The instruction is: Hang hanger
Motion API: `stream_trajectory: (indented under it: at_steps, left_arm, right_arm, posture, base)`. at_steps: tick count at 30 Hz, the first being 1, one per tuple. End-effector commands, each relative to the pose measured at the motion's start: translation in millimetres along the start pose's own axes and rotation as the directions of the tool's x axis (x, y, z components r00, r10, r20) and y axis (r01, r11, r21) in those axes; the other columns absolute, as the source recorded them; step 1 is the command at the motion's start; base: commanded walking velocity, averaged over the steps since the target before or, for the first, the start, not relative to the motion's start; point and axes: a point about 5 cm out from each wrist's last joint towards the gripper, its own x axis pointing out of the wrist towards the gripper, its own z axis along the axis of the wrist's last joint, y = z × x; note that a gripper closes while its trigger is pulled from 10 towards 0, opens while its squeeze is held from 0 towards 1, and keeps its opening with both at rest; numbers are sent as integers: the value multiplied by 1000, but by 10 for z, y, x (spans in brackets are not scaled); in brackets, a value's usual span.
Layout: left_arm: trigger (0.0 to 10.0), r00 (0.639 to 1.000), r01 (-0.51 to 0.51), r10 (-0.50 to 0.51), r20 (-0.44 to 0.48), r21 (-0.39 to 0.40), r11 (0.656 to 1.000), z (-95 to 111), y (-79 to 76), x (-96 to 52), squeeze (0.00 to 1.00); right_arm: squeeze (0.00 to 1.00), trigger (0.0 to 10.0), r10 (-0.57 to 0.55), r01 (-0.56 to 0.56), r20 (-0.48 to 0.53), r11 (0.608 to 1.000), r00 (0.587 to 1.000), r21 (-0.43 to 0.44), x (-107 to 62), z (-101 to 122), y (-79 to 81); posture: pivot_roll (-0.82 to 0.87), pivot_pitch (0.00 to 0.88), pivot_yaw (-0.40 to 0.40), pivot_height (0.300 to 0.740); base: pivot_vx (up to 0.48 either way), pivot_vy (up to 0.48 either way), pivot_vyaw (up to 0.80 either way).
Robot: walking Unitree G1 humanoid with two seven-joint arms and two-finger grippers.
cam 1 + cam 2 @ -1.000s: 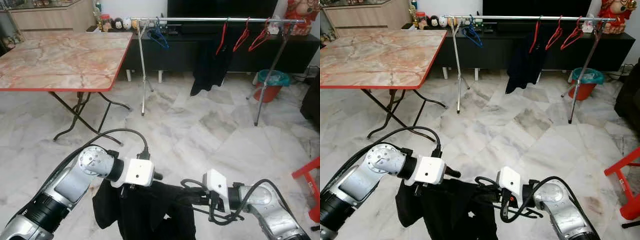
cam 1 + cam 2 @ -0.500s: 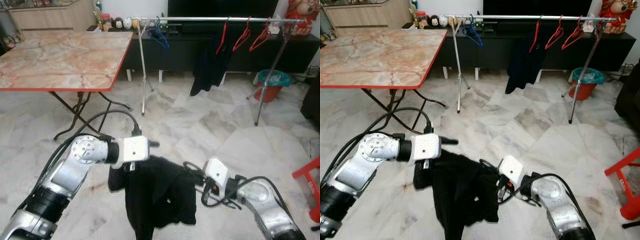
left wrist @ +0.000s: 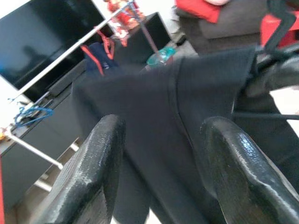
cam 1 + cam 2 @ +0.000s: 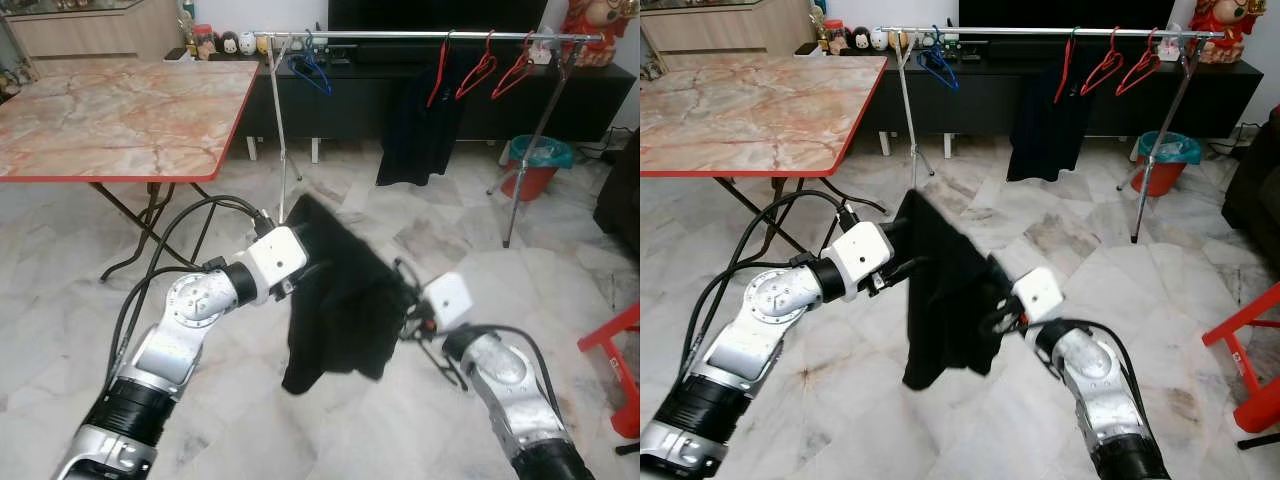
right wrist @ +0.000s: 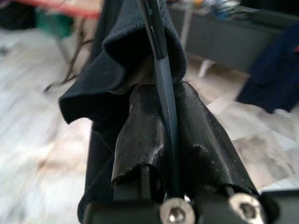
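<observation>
**Hanger with black garment carried in the right hand, short of the rail**

The right hand (image 5: 161, 140) is clamped on the thin dark hanger (image 5: 156, 51), a stiff, light and narrow bar that can twist between the pads; hold it close to the hook. The black garment (image 4: 340, 290) draped over it is soft and limp, hangs low toward the marble floor (image 4: 400, 200), and may slide off if the hanger tilts. The left hand (image 3: 159, 154) is spread wide, in front of the cloth, neither supporting nor pinching it. The clothes rail (image 4: 400, 36) stands well apart, ahead, with red hangers (image 4: 480, 70) already on it.
</observation>
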Motion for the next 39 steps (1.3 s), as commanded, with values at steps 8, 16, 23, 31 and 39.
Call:
stream_trajectory:
  at_steps: [8,16,23,31,39]
  left_arm:
    - [10000,998,-61,60,-27,-33,998,-41,-57,99,0]
    - [10000,999,-46,46,-3,-78,996,-3,-188,207,0]
    - [10000,996,-85,87,10,-148,985,40,-221,261,1000]
    - [10000,993,-121,122,-4,-144,982,50,-193,281,0]
    - [10000,972,-236,230,-57,-131,963,43,-113,334,0]
  right_arm:
    - [0,0,-49,42,146,998,988,50,122,275,160]
    - [0,0,-41,23,198,995,979,92,217,460,255]
    - [0,0,-55,33,186,992,981,119,321,536,330]
    - [0,0,-5,-21,195,991,981,130,372,621,488]
    - [0,0,38,-65,206,990,978,126,382,698,596]
  posture:
    - [68,0,19,740]
    - [56,0,30,740]
    - [64,0,26,740]
    - [64,0,27,740]
    - [58,0,31,740]
  base:
    - [0,0,0]
    - [0,0,0]
    - [0,0,0]
    - [0,0,0]
    - [0,0,0]
